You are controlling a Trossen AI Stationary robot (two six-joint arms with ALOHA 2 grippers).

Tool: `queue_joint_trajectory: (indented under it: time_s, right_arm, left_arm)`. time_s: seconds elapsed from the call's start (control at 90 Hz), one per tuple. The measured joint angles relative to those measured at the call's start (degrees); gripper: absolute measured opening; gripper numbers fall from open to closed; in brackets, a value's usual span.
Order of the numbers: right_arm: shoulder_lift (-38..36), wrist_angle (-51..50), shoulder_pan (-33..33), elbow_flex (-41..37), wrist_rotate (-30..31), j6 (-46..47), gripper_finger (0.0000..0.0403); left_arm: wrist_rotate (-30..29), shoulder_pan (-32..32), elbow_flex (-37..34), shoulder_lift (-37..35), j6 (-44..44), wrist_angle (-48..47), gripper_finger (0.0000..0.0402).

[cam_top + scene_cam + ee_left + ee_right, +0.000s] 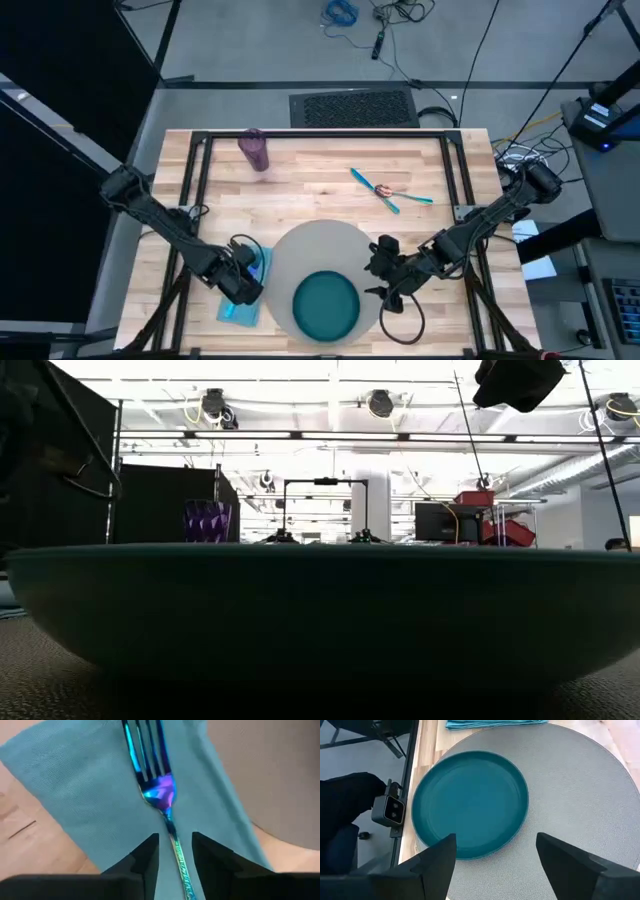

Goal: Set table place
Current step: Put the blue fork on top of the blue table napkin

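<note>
**Inspector:** Start with the place setting. Where does it stand?

**Assistant:** On the large light wooden plank table [320, 185], at the six o'clock edge in the high view. The big round grey-beige mat [318, 250] lies there, and the smaller round teal plate [325, 305] rests on the mat's six o'clock part. In the low view the plate [320, 610] fills the frame's lower half.

**Inspector:** Napkin and cutlery?

**Assistant:** The light-blue cloth napkin [245, 300] lies flat at the mat's nine o'clock side, its edge meeting the mat's rim. An iridescent blue-purple metal fork [160, 790] lies lengthwise on the napkin [90, 785]. Two more teal-handled cutlery pieces [388, 190] lie crossed at about one o'clock from the mat, well apart from it.

**Inspector:** The cup?

**Assistant:** The translucent purple faceted cup [254, 148] stands upright near the table's eleven o'clock corner, apart from everything else.

**Inspector:** Grippers?

**Assistant:** The left gripper [174, 852] sits over the napkin. Its fingers [147, 855] stand a narrow gap apart, one either side of the fork's handle, without visibly pressing it. The right gripper [495, 862] hovers at the mat's three o'clock rim, spread wide with nothing between its fingers, facing the plate [470, 802].
</note>
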Motion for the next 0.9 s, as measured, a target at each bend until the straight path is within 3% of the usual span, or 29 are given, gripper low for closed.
queue_joint_trajectory:
  time_s: [0.511, 0.611, 0.756, 0.9]
  right_arm:
    - [0.0, 0.15, 0.0, 0.0, 0.03, 0.01, 0.0258]
    - [0.0, 0.37, 0.0, 0.0, 0.22, 0.02, 0.0258]
    - [0.0, 0.5, 0.01, 0.0, 0.26, 0.02, 0.0258]
    - [0.0, 0.5, -0.02, 0.0, 0.26, 0.02, 0.0258]
  left_arm:
    - [1.86, 0.02, 0.07, 3.27, 1.61, 2.86, 0.0097]
    - [1.86, 0.01, 0.09, 3.29, 1.63, 2.53, 0.0076]
    - [1.86, 0.0, 0.09, 3.29, 1.54, 2.27, 0.0015]
    - [1.86, 0.01, 0.09, 3.29, 1.47, 2.29, 0.0004]
